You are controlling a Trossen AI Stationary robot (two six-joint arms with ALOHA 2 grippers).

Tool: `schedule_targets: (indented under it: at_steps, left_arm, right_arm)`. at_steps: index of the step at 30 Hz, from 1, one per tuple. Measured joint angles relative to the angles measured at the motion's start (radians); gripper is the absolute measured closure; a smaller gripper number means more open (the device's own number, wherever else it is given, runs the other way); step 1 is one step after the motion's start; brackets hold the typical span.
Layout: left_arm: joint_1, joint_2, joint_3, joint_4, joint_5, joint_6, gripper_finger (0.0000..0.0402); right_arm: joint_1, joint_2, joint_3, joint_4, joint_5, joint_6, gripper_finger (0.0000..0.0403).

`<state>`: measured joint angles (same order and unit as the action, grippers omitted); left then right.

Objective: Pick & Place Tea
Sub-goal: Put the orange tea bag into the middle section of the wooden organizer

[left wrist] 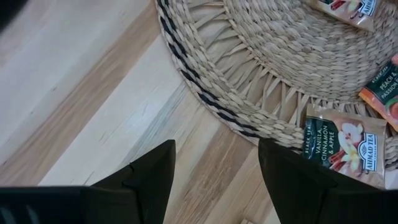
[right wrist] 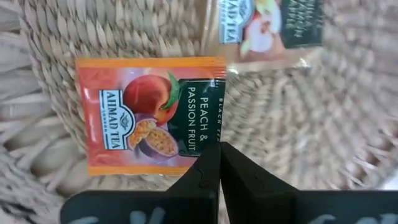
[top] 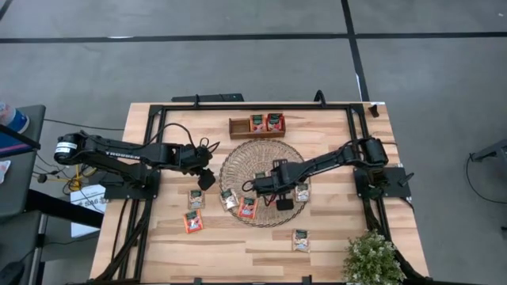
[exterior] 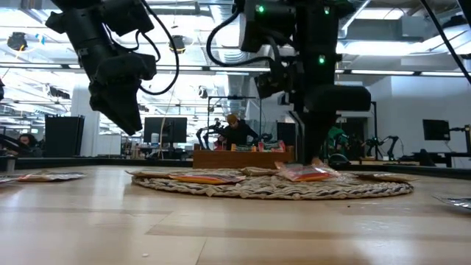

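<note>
Right end effector (right wrist: 219, 163), fingers closed, touches orange sachet (right wrist: 152, 115) on woven mat (right wrist: 50, 56).

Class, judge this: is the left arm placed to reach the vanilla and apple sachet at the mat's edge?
Probably yes. The left gripper hangs open above bare table beside the woven mat, and the vanilla sachet lies uncovered just ahead, with nothing between.
</note>
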<state>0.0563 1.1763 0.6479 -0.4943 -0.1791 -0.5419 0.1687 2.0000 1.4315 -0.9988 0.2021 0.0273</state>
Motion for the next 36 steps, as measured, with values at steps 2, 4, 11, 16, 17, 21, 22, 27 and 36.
schedule_targets:
  at_steps: [2, 4, 11, 16, 17, 21, 22, 27, 36]
  left_arm:
    - [0.0, 0.0, 0.0, 0.003, 0.0, 0.0, 0.0179]
    - [0.0, 0.0, 0.0, 0.011, 0.0, 0.0, 0.0179]
    - [0.0, 0.0, 0.0, 0.043, 0.0, 0.0, 0.0179]
    - [0.0, 0.0, 0.0, 0.045, 0.0, 0.0, 0.0179]
    - [0.0, 0.0, 0.0, 0.045, 0.0, -0.001, 0.0179]
    - [0.0, 0.0, 0.0, 0.045, 0.0, -0.001, 0.0179]
    - [0.0, 0.0, 0.0, 0.045, 0.0, -0.001, 0.0179]
    - [0.0, 0.0, 0.0, 0.045, 0.0, -0.001, 0.0179]
    - [0.0, 0.0, 0.0, 0.045, 0.0, 0.011, 0.0179]
  right_arm:
    - [0.001, 0.0, 0.032, -0.044, 0.023, 0.0, 0.0403]
    - [0.001, -0.001, 0.074, -0.092, 0.058, -0.003, 0.0403]
    - [-0.021, -0.003, 0.218, -0.197, 0.224, -0.079, 0.0403]
    - [-0.092, -0.003, 0.283, -0.235, 0.301, -0.111, 0.0403]
    - [-0.108, -0.003, 0.292, -0.236, 0.305, -0.122, 0.0403]
    - [-0.168, -0.003, 0.339, -0.238, 0.345, -0.163, 0.0403]
    - [-0.18, -0.003, 0.348, -0.239, 0.344, -0.167, 0.0403]
    - [-0.227, -0.003, 0.367, -0.246, 0.164, -0.163, 0.0403]
    - [-0.276, 0.015, 0.35, -0.237, -0.222, -0.171, 0.0397]
